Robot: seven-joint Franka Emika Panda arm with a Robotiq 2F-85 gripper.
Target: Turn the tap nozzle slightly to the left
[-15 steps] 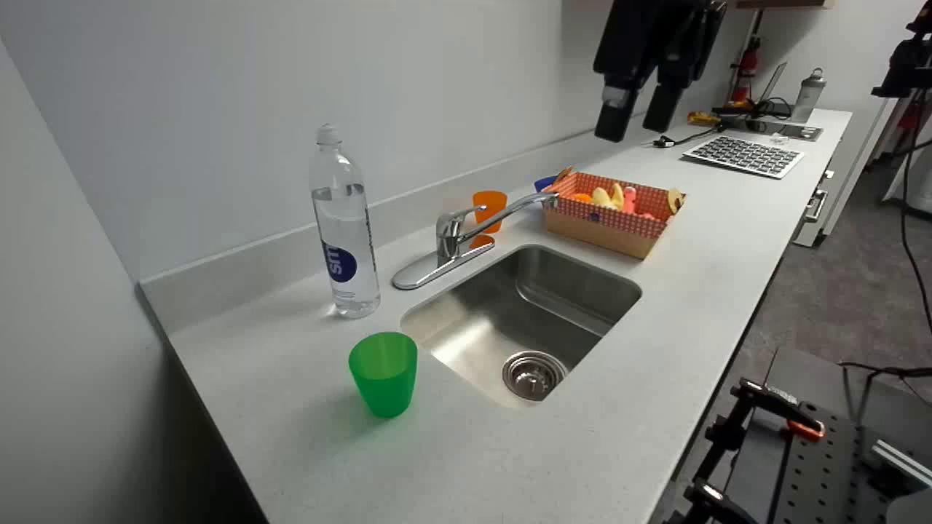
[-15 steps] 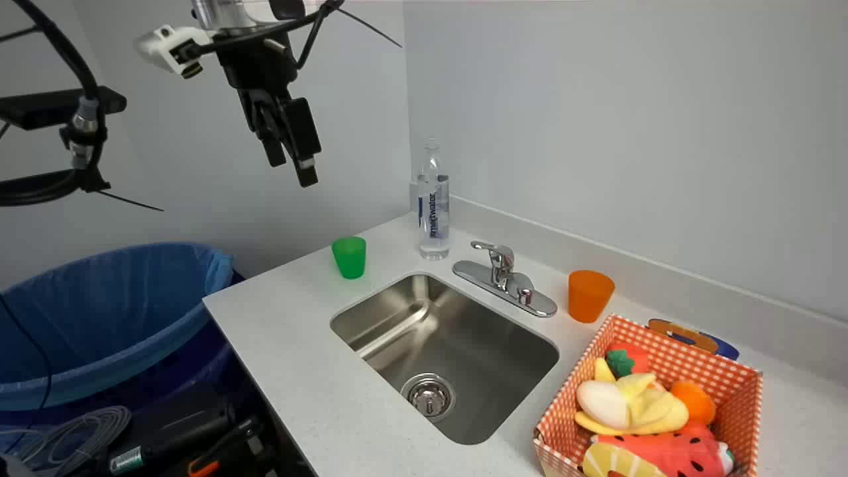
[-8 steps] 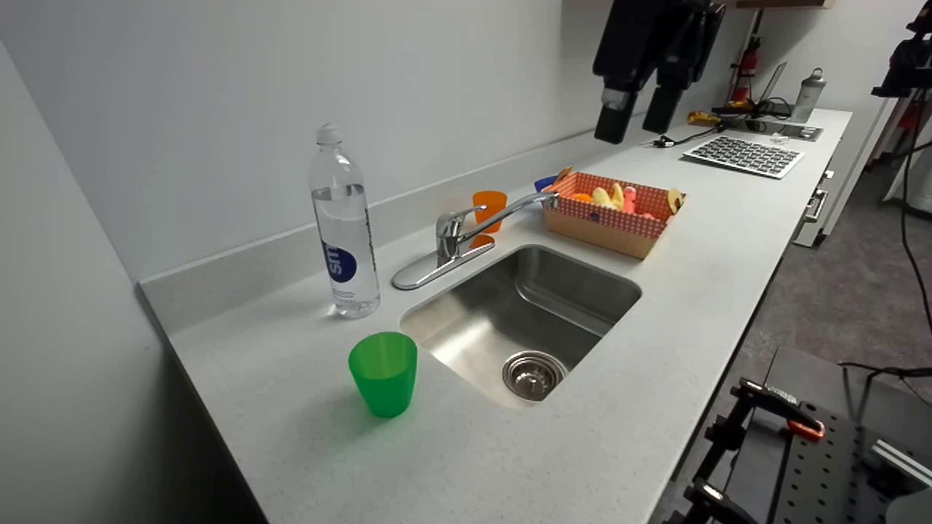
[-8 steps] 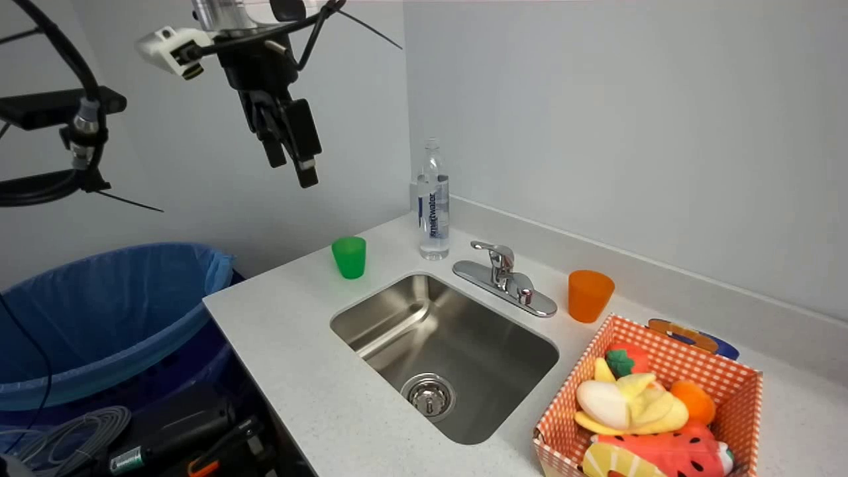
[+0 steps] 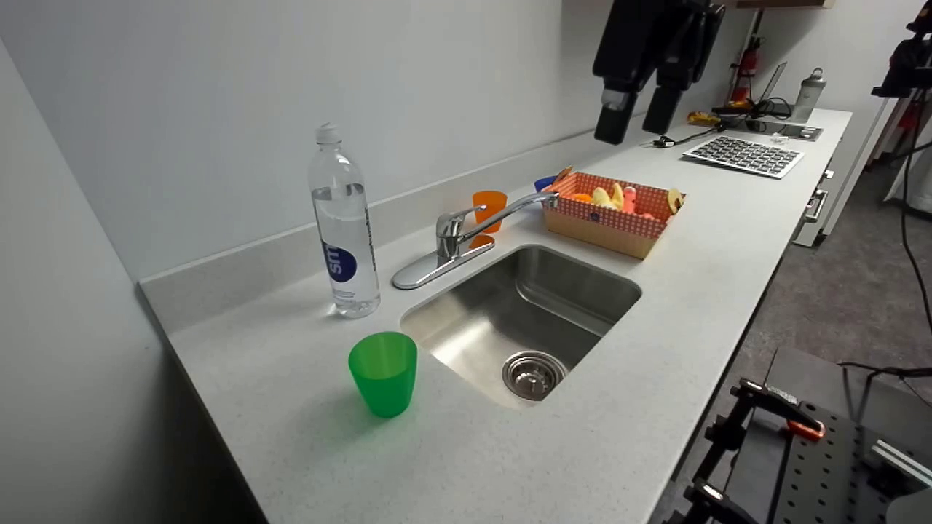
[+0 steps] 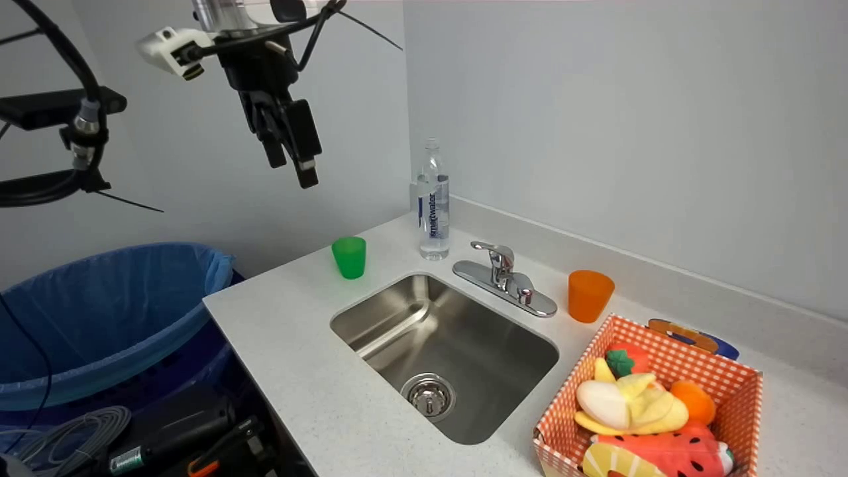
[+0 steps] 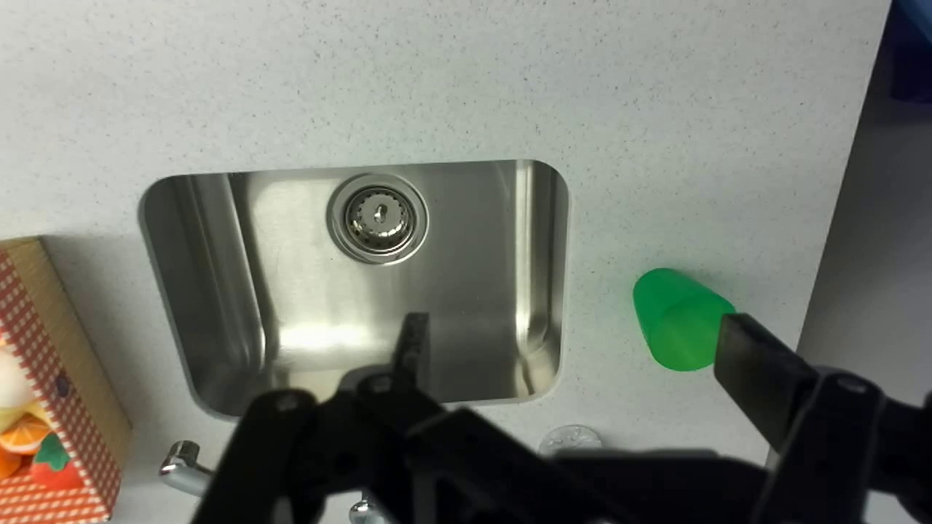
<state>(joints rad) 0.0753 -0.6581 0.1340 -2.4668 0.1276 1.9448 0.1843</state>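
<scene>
The tap nozzle (image 5: 512, 211) is a slim chrome spout on a chrome base behind the sink. In an exterior view it extends along the counter, its end overlapping the near corner of the fruit basket. It looks foreshortened, end towards the camera, in an exterior view (image 6: 524, 291). In the wrist view its end shows at the lower left (image 7: 182, 469); my gripper hides most of the rest. My gripper (image 7: 573, 324) is open and empty, its fingers wide apart. It hangs high above the counter in both exterior views (image 5: 634, 132) (image 6: 293, 175), apart from the tap.
A water bottle (image 6: 434, 212) stands at the back corner beside the tap. A green cup (image 5: 384, 375) stands near the sink (image 5: 524, 320). An orange cup (image 6: 589, 296) and a checkered basket (image 6: 729, 377) of toy fruit stand beyond the spout. Walls border the counter.
</scene>
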